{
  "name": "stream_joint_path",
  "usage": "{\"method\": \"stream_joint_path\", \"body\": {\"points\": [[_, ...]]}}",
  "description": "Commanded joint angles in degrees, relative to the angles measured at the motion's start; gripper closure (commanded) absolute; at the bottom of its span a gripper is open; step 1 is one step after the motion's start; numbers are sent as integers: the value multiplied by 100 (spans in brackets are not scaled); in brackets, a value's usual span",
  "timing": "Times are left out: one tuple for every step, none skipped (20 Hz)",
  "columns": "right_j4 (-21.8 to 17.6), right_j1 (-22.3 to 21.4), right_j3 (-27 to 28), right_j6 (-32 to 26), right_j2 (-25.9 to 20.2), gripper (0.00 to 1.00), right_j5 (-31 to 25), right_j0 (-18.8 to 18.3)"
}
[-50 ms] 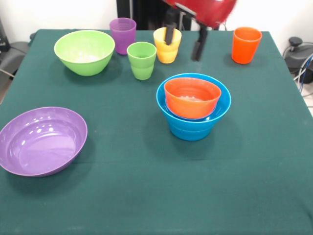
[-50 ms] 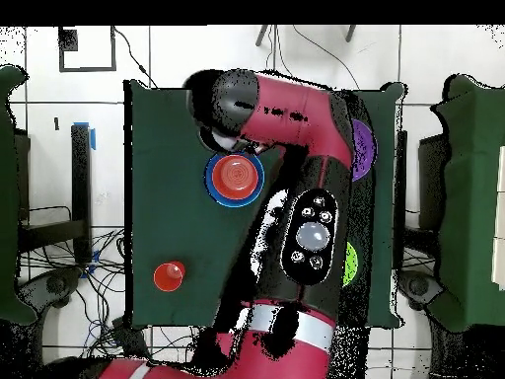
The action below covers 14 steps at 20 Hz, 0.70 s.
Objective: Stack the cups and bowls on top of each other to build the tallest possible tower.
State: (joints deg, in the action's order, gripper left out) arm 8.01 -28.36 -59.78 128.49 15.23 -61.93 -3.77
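**On the table: a low stack, four loose cups, an open gripper above them**

At the table's (image 1: 146,205) left edge, toward the near corner, a large purple bowl (image 1: 41,141) is seen standing upright and empty. Toward the far left corner a lime bowl (image 1: 84,51) stands upright, nothing but glare visible inside. Along the far edge the purple cup (image 1: 122,35), green cup (image 1: 142,59) and yellow cup (image 1: 167,45) are grouped close together, apparently all empty. Near the middle the tower (image 1: 193,107) is found: an orange bowl (image 1: 191,97) is nested, slightly tilted, in a blue bowl (image 1: 215,117); further bowls beneath cannot be told apart. At the far right corner the orange cup (image 1: 246,44) stands alone.

The gripper (image 1: 183,41) is held spread and empty over the far edge, one finger in front of the yellow cup, the other between that cup and the orange one.

Trouble is judged likeliest among the crowded cups: if the yellow cup is approached, the green or purple neighbour could be knocked over by a finger. The tilted orange bowl could make anything set upon it slide. The overhead view is largely blocked by the arm.
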Motion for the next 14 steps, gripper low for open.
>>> {"method": "stream_joint_path", "body": {"points": [[-712, 414, 800, -1990, -830, 0, -852, -521], [-773, 474, 950, -2091, -875, 0, -924, -590], [-834, 534, 1099, -2192, -920, 0, -995, -660], [-888, 615, 1271, -2286, -967, 0, -1057, -717], [-944, 691, 1409, -2387, -1024, 0, -1092, -783], [-997, 780, 1561, -2503, -1085, 0, -1117, -864], [-1048, 859, 1688, -2598, -1134, 0, -1118, -921], [-1100, 935, 1808, -2682, -1174, 0, -1111, -967], [-1143, 1017, 1936, -2770, -1212, 0, -1110, -1011], [-1172, 1099, 2061, -2858, -1250, 0, -1108, -1050], [-1201, 1182, 2186, -2947, -1289, 0, -1106, -1088], [-1219, 1264, 2301, -3039, -1325, 0, -1101, -1126], [-1230, 1352, 2419, -3129, -1358, 0, -1093, -1159], [-1234, 1440, 2529, -3219, -1389, 0, -1079, -1192]]}}
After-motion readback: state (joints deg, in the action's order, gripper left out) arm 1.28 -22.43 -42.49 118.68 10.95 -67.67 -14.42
